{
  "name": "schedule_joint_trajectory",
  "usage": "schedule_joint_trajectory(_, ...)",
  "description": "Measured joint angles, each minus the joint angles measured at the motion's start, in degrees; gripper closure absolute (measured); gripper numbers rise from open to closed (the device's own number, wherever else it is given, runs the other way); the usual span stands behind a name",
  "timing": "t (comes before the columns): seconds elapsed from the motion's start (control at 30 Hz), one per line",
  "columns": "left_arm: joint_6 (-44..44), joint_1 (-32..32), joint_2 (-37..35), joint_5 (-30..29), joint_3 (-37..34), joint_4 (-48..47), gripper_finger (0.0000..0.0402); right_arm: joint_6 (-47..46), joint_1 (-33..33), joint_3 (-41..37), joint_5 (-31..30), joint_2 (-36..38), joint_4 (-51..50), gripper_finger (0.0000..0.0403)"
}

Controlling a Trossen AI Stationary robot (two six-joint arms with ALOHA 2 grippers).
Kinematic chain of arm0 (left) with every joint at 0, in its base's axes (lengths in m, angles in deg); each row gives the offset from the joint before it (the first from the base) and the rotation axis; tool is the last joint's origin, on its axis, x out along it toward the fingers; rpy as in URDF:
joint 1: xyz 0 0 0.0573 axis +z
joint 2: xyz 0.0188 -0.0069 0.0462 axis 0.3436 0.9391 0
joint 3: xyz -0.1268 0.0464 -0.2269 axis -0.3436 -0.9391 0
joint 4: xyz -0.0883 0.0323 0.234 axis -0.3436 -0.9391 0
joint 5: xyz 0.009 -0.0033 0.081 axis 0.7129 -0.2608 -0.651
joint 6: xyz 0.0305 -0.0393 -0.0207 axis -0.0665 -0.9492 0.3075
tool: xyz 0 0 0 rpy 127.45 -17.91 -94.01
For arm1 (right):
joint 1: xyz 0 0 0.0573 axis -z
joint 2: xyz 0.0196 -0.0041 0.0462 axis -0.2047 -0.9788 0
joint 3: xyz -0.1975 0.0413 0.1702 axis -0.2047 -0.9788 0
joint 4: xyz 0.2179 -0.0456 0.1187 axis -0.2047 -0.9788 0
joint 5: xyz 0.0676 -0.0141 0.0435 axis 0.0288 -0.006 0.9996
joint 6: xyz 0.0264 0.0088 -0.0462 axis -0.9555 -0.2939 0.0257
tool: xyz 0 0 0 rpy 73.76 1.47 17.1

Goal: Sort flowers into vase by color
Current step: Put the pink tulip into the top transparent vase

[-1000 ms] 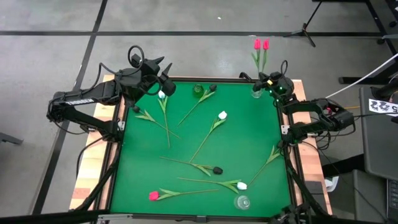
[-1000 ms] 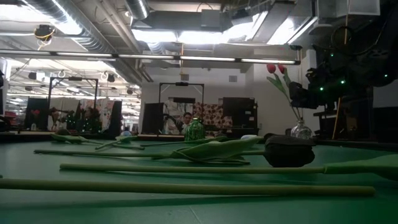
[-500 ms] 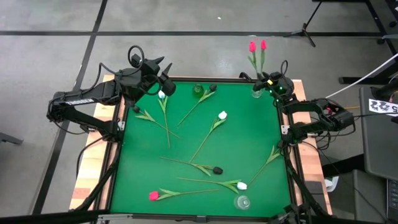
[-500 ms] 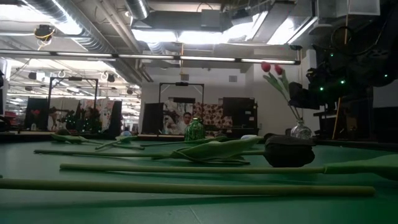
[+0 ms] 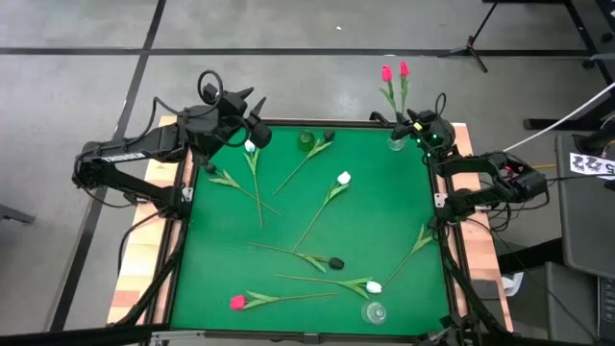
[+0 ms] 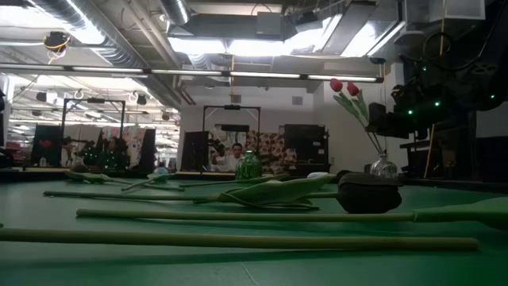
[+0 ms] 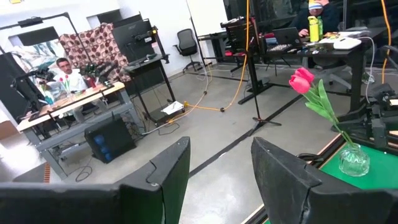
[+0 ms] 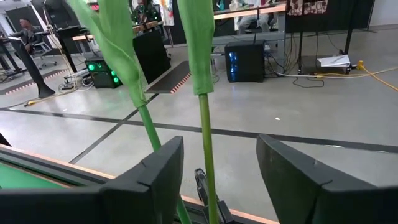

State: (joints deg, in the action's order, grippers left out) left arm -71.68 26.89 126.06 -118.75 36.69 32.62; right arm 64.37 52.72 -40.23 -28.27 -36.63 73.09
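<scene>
Two red-pink flowers [image 5: 394,73] stand with their stems in a clear vase [image 5: 397,143] at the table's far right corner, leaning toward the left. My right gripper [image 8: 219,180] is open just above the vase, a finger on either side of the two green stems [image 8: 204,124]; I see no touch. My left gripper [image 7: 221,171] hangs open, raised over the far left corner [image 5: 252,130]. White [image 5: 343,178], black [image 5: 335,261] and red-pink [image 5: 237,302] flowers lie flat on the green table.
A green vase [image 5: 306,140] stands at the far edge with a black flower [image 5: 329,136] beside it. Another clear vase [image 5: 374,311] stands at the near edge. Several flowers lie across the table's middle; one stem [image 5: 420,240] lies by the right edge.
My right gripper has opened and let go of the stems, staying in place. The two red-pink flowers have tipped toward the table's left, their heads swinging over while the stems' lower ends stay in the clear vase.
</scene>
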Motion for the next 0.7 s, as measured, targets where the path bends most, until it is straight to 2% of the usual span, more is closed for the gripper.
schedule_joint_trajectory(0.5,0.0,0.0,0.0,0.0,0.0,0.0,0.0233,1.4,0.0,0.0,0.0,0.0,0.4,0.0141)
schedule_joint_trajectory(0.7,0.0,0.0,0.0,0.0,0.0,0.0,0.0233,-0.2,0.0,0.0,0.5,0.1,2.7,0.0145)
